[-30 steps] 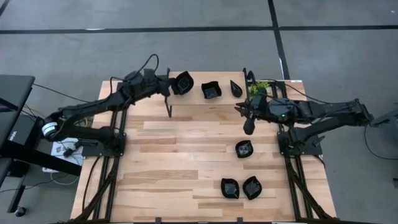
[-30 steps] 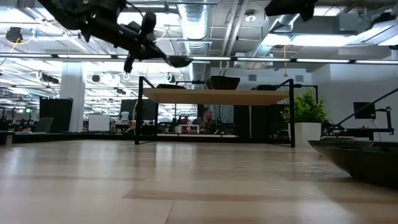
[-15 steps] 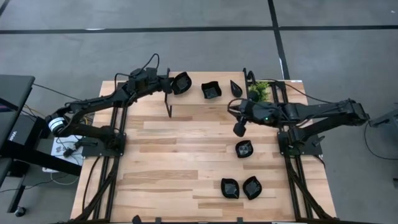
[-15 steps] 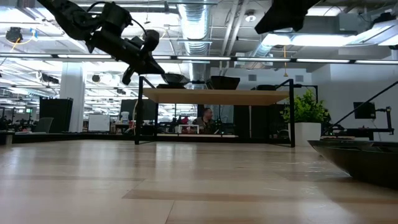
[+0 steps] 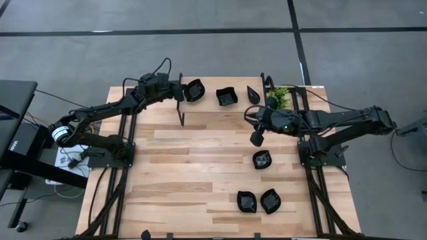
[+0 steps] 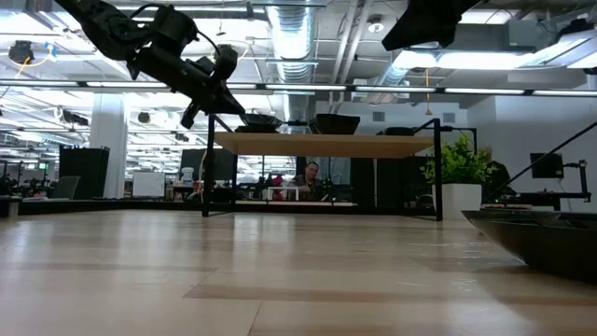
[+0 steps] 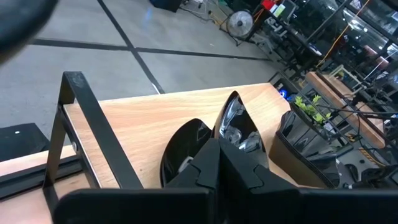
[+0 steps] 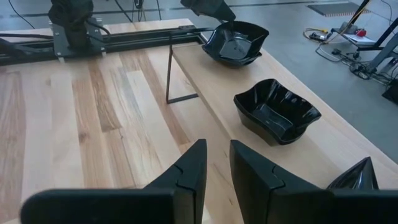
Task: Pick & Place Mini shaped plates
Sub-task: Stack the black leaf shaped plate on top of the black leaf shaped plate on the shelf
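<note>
The left gripper (image 5: pixel 183 92) is clamped on the rim of a round black dish (image 5: pixel 195 89), held on the raised shelf (image 5: pixel 207 103) at the table's far edge. To its right on the shelf are set a square dish (image 5: pixel 227 97) and a pointed dish (image 5: pixel 253 94). The right gripper (image 5: pixel 255 138), fingers slightly parted and holding nothing, is hung above the table (image 5: pixel 193 167), just beyond another dish (image 5: pixel 261 159); two more dishes (image 5: pixel 259 201) are seen nearer.

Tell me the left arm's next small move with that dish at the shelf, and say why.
Probably open the left gripper and back away. Its fingers are shut on the rim of a black dish that already looks set on the raised shelf, beside a square dish.
</note>
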`<action>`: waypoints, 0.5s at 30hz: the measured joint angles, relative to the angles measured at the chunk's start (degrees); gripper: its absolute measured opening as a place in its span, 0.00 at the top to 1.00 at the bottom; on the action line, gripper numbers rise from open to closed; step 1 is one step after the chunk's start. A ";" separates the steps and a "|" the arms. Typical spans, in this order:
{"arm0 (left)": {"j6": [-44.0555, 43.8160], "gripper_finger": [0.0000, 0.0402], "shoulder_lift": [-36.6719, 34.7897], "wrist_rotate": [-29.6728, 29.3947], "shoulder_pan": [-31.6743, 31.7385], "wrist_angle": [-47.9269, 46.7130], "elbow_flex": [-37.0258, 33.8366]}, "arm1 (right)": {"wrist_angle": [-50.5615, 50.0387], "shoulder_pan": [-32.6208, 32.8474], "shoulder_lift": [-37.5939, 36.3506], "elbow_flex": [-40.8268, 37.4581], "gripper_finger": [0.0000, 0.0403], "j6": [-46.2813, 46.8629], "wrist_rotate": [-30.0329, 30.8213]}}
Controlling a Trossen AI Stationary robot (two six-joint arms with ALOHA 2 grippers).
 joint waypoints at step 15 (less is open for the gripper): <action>0.46 0.98 0.00 -0.02 -0.02 0.05 0.00 | -0.01 0.02 0.00 0.00 0.84 0.00 -0.02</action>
